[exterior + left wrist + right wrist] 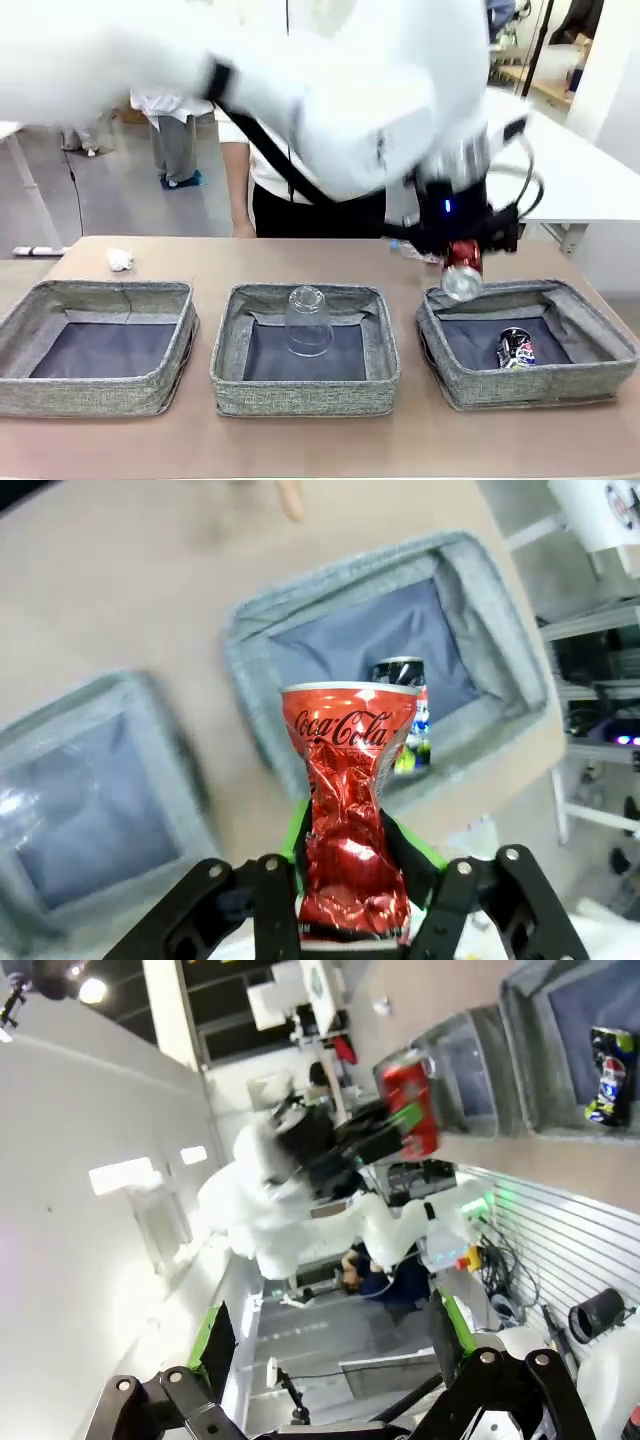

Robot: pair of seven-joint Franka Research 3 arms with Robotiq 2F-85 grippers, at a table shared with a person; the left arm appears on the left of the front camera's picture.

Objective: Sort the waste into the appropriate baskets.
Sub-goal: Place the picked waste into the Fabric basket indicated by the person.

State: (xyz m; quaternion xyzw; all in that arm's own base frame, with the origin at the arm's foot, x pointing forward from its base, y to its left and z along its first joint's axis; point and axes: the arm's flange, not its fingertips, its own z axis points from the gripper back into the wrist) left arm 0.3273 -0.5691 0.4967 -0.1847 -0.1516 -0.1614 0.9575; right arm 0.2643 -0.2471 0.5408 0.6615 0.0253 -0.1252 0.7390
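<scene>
Your left tool (358,865) is clenched on the red soda can (347,750), its green pads pressing the crumpled lower half from either side. The arm reaches across to the right end of the tabletop (300,450), and the can hangs in the air over the far rim of the right basket (530,385), near that basket's left corner, touching nothing below.

Treat the can as light and probably empty. It is thin glossy metal, pinched to a narrow waist, with only the round rim beyond the logo keeping its shape. The painted skin looks slippery, and the wall will likely give further if squeezed harder. The creased waist is the sensible hold, since the folds give the pads something to bite. The can should fall cleanly once freed.

The dark crushed can (515,348) already lies on the right basket's flat dark bottom, toward its right side. All three baskets are grey woven fabric with soft walls, so a brush against a rim would probably bend it.

The middle basket (305,392) holds the clear plastic cup (309,320), thin and easily crushed. The left basket (90,395) has nothing in it.

The crumpled white paper wad (120,259) sits near the tabletop's far left corner.

Your right tool (330,1330) is spread wide and holds nothing.
</scene>
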